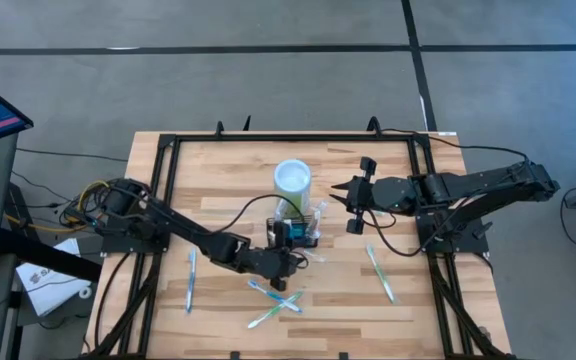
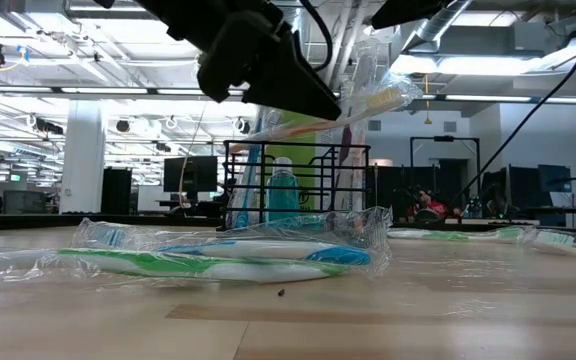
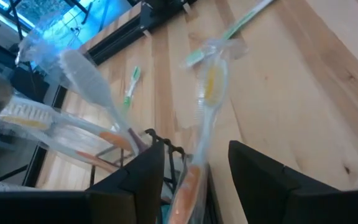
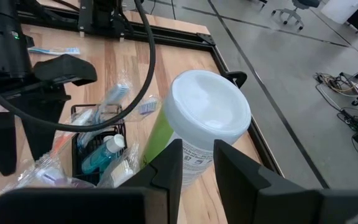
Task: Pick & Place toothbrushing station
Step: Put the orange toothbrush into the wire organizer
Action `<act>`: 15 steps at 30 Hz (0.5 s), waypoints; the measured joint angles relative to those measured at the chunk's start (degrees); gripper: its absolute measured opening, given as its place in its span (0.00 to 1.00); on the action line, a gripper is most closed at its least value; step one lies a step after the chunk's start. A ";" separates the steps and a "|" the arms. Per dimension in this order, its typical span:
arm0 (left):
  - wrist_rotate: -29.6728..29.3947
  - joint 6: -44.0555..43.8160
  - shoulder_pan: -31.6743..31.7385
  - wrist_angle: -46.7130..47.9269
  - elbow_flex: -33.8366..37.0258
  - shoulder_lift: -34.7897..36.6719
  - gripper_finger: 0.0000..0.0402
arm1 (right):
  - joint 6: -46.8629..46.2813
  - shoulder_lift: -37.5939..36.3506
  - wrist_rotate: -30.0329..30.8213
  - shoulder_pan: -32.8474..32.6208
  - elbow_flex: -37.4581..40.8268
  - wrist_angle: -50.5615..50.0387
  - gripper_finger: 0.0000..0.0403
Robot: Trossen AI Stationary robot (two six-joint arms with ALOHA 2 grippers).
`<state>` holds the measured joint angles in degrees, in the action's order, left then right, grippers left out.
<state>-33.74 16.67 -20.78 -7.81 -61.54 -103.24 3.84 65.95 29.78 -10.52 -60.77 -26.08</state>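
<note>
The black wire-mesh caddy (image 1: 305,230) stands near the table's middle and holds a small blue bottle (image 2: 283,192) and several wrapped toothbrushes. It also shows in the right wrist view (image 4: 98,144). My left gripper (image 1: 286,240) hovers just above the caddy, open, with an orange-handled wrapped toothbrush (image 3: 194,155) between its fingers (image 3: 138,177). That toothbrush rises out of the caddy's rim (image 3: 165,147). My right gripper (image 1: 340,192) is nearly closed, level, just right of a lime-green cylinder with a white top (image 1: 292,185). My left gripper's fingers stand on either side of the wrapped toothbrush's handle (image 3: 188,183), coming from above at a slant. Whether they touch it, I cannot tell.
Wrapped toothbrushes lie on the wooden table: one at the left (image 1: 190,280), a crossed pair near the front (image 1: 276,298), one at the right (image 1: 380,272). The green cylinder (image 4: 197,124) stands against the caddy's far side. A black frame (image 1: 163,200) borders the table.
</note>
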 joint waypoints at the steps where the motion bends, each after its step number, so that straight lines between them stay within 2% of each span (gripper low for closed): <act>1: 0.00 0.00 0.20 0.00 0.02 0.00 0.43 | 0.00 0.00 0.00 0.00 0.00 0.02 0.20; 5: 2.08 -0.46 1.05 -0.11 0.02 -0.24 0.42 | 0.00 0.00 0.00 0.00 0.00 0.02 0.20; 15: 2.97 -0.59 1.85 -0.02 0.04 -0.26 0.36 | 0.00 0.00 0.00 0.00 0.00 0.02 0.20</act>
<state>-30.77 16.08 -18.94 -7.83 -61.49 -103.50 3.84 65.95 29.78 -10.52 -60.77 -26.06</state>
